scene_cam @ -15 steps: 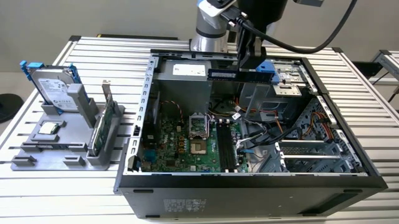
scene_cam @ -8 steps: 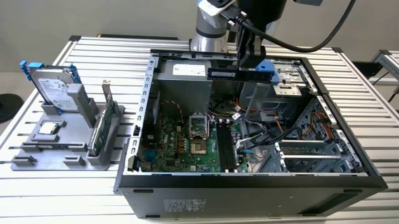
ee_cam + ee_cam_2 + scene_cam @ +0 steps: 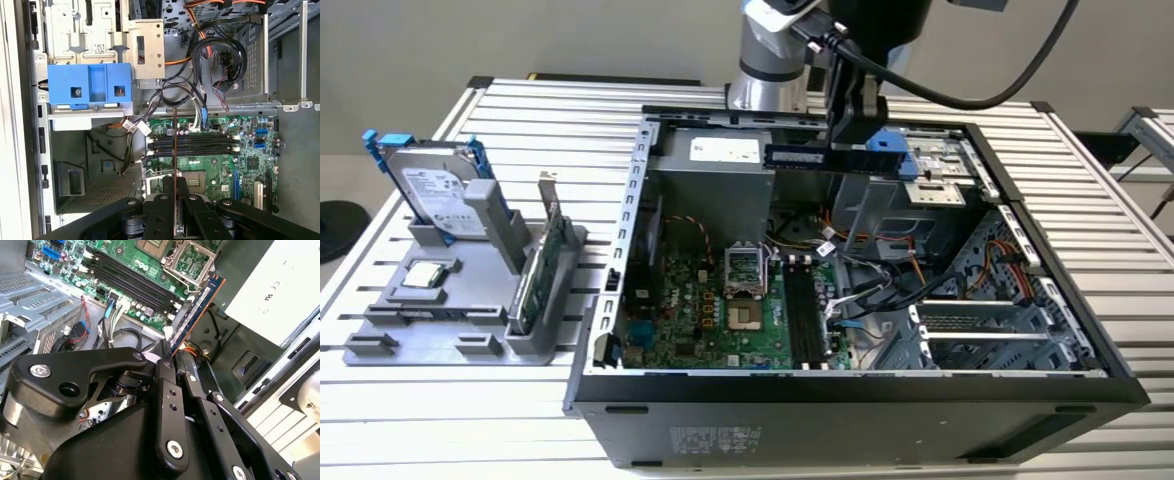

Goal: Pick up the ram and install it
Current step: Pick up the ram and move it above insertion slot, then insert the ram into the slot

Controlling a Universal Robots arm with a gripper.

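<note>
My gripper (image 3: 854, 143) is shut on the ram (image 3: 807, 156), a long thin dark stick that hangs level above the open computer case (image 3: 854, 385), near its far wall. In the second wrist view the ram (image 3: 197, 310) juts out from between my black fingers (image 3: 165, 371) over the green motherboard (image 3: 150, 255). The first wrist view has the ram (image 3: 175, 145) edge-on as a thin line crossing the black memory slots (image 3: 192, 145), with my gripper (image 3: 176, 192) closed around its near end. The memory slots (image 3: 803, 320) lie well below the stick, beside the processor socket (image 3: 742, 268).
A grey fixture (image 3: 400, 340) at the exterior view's left carries a hard drive (image 3: 438, 190) with blue rails, a green expansion card (image 3: 540, 270) and a processor (image 3: 427, 278). Inside the case are loose cables (image 3: 200, 100), a blue drive bracket (image 3: 90, 90) and a power supply (image 3: 714, 155).
</note>
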